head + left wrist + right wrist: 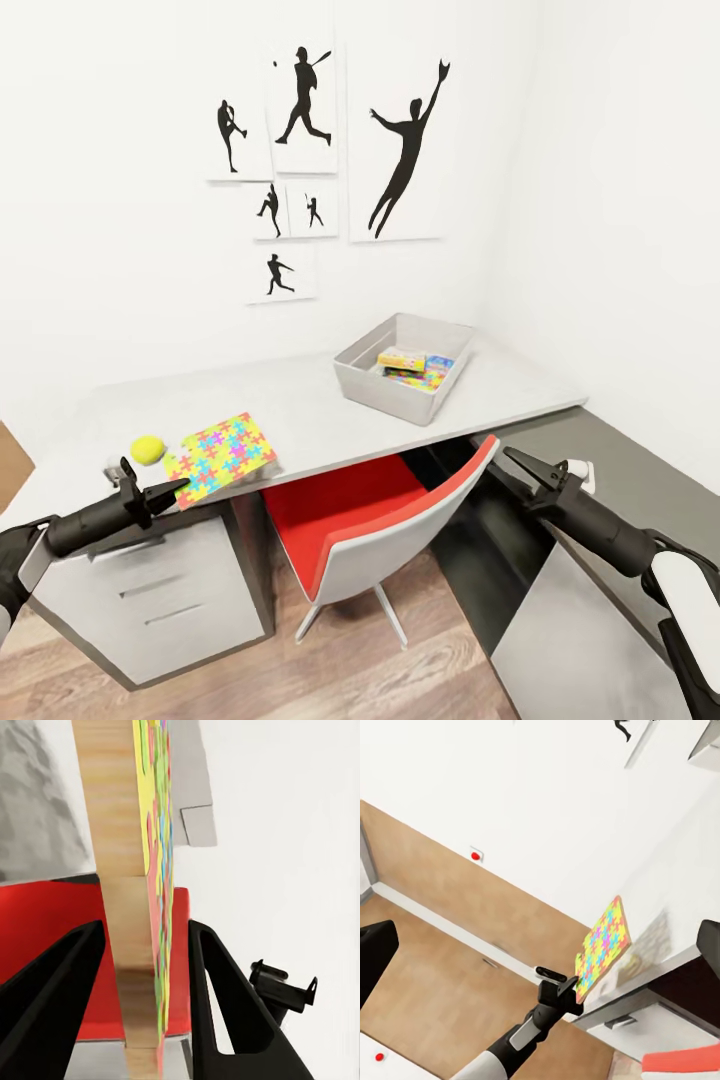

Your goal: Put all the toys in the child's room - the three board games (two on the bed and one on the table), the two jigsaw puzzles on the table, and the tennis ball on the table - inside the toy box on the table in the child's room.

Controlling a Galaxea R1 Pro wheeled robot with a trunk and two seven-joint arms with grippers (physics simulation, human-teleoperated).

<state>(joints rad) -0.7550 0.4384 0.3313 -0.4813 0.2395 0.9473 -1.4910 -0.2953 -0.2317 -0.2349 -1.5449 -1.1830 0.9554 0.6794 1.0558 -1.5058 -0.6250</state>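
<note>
At the desk's near left corner: my left gripper (172, 490) pinches the puzzle (221, 457) by its near edge, the board overhanging the desk (300, 400) front, colourful face up. The left wrist view adds what the head view lacks: the puzzle (142, 907) edge-on between my two fingers (225, 1005), plain wooden back toward one, printed face toward the other, red chair seat behind. The right wrist view adds the far side: the puzzle (601, 945) lifted at the end of my left arm, with wall, white strip and brown wood panels beyond.

Ball (148, 449): yellow, on the desk just beside the puzzle's left corner, about midway between the desk's front and back edges.

Toy box (404, 367): grey, open-topped, on the desk's right part near the wall, well apart from the puzzle; coloured flat items already lie inside. Bare desk surface lies between puzzle and box.

Chair (385, 520): red and white, tucked under the desk's middle, between my arms.

My right gripper (525, 470): low, off the desk's right front edge, above the dark floor strip, holding nothing; its fingers are spread wide.
</note>
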